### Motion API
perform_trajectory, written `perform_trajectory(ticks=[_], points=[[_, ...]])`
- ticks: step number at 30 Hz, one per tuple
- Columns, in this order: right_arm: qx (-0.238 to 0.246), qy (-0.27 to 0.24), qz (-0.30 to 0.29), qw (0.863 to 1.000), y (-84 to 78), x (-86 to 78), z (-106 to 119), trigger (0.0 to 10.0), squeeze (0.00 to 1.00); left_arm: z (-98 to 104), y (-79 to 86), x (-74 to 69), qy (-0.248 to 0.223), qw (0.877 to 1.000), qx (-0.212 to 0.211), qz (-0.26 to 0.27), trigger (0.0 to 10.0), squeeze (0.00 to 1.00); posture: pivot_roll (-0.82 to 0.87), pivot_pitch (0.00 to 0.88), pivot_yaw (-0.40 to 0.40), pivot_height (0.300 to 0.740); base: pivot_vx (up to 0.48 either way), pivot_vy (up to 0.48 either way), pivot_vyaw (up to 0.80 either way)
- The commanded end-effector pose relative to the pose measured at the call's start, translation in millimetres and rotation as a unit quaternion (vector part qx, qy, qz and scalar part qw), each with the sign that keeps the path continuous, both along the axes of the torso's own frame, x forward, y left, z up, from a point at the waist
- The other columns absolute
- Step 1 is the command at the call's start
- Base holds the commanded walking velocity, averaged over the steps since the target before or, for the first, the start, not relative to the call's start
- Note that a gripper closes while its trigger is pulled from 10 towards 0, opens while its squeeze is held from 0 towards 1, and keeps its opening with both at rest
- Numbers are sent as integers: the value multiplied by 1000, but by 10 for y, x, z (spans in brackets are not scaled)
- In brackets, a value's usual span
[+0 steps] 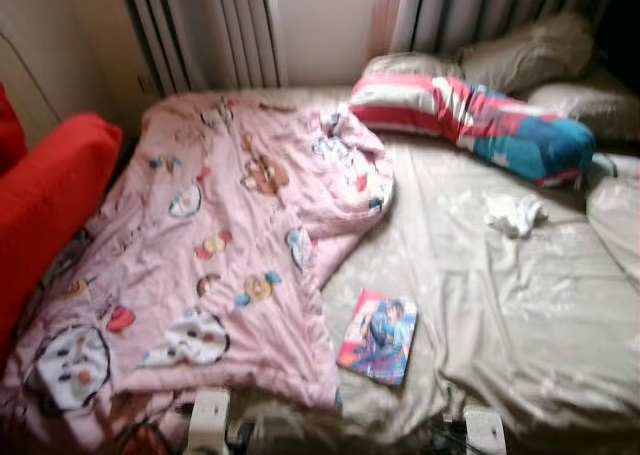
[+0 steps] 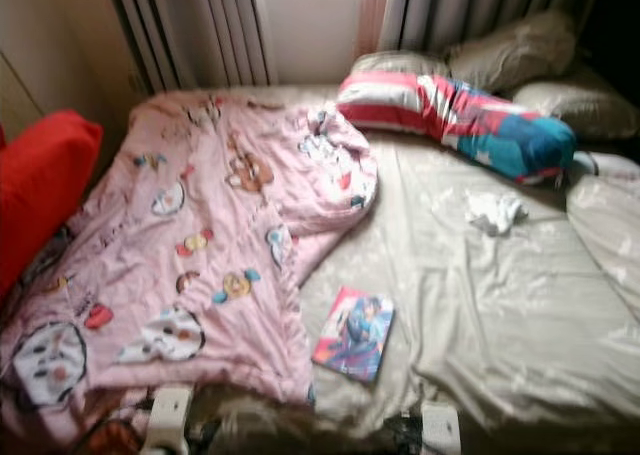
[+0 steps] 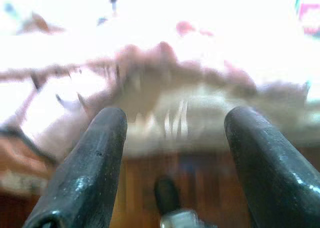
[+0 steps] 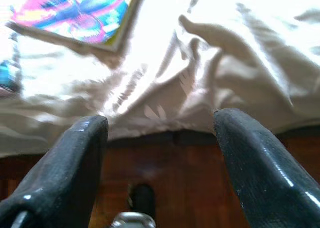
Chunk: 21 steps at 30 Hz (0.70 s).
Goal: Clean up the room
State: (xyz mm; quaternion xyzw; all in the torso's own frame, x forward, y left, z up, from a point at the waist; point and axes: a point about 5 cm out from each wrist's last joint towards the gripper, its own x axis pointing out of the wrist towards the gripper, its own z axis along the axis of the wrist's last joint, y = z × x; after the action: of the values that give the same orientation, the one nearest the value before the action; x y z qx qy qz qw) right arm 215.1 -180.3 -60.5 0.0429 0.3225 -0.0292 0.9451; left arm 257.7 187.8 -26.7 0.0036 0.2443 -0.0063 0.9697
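Observation:
A pink cartoon-print blanket [image 1: 210,255] lies crumpled over the left half of the bed [image 1: 520,305]. A colourful book [image 1: 378,336] rests on the beige sheet near the bed's front edge. A small white cloth [image 1: 515,213] lies further back on the right. A long striped red, white and blue pillow [image 1: 470,120] lies across the head of the bed. My left gripper [image 3: 172,133] is open, low before the bed's edge under the blanket. My right gripper [image 4: 160,133] is open too, facing the sheet's edge below the book [image 4: 75,15].
A red cushion [image 1: 45,205] sits at the left of the bed. Beige pillows [image 1: 530,50] lean at the headboard before curtains [image 1: 210,25]. The wooden floor shows below the sheet. Both wrists [image 1: 208,420] sit at the bottom of the eye views.

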Motion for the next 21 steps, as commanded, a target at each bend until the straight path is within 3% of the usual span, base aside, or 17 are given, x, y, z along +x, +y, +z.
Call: perform_trajectory(ticks=[1, 5, 6, 7, 8, 10, 15, 21], points=[[9, -15, -2, 1000, 26, -37, -5, 10000, 0, 139, 83, 98, -48, 999, 4, 4, 10000, 0, -37, 142, 23, 740, 0, 0, 0], [10, -48, -1, 999, 18, -22, 39, 10000, 0, 388, 80, 240, -135, 991, -1, 5, 10000, 0, -45, 137, 14, 740, 0, 0, 0], [-7, -114, 9, 993, 32, 284, 273, 10000, 0, 435, 73, 252, -152, 988, -4, 4, 10000, 0, -46, 137, 13, 740, 0, 0, 0], [-7, -114, 9, 993, 32, 284, 273, 10000, 0, 435, 73, 252, -152, 988, -4, 4, 10000, 0, -46, 137, 13, 740, 0, 0, 0], [-13, -201, 15, 979, 53, 621, 617, 10000, 0, 473, 53, 244, -170, 985, -6, 1, 10000, 0, -52, 134, 10, 740, 0, 0, 0], [-15, -245, 17, 969, 53, 716, 776, 10000, 0, 507, 29, 215, -187, 982, -6, -4, 10000, 0, -54, 134, 8, 740, 0, 0, 0], [-19, -282, 16, 959, 66, 660, 830, 10000, 0, 570, 29, 80, -221, 975, -7, -5, 10000, 0, -57, 131, 3, 740, 0, 0, 0], [-9, -289, -2, 957, 69, 530, 822, 10000, 0, 647, 37, -27, -240, 971, -8, -3, 10000, 0, -57, 129, 2, 740, 0, 0, 0]])
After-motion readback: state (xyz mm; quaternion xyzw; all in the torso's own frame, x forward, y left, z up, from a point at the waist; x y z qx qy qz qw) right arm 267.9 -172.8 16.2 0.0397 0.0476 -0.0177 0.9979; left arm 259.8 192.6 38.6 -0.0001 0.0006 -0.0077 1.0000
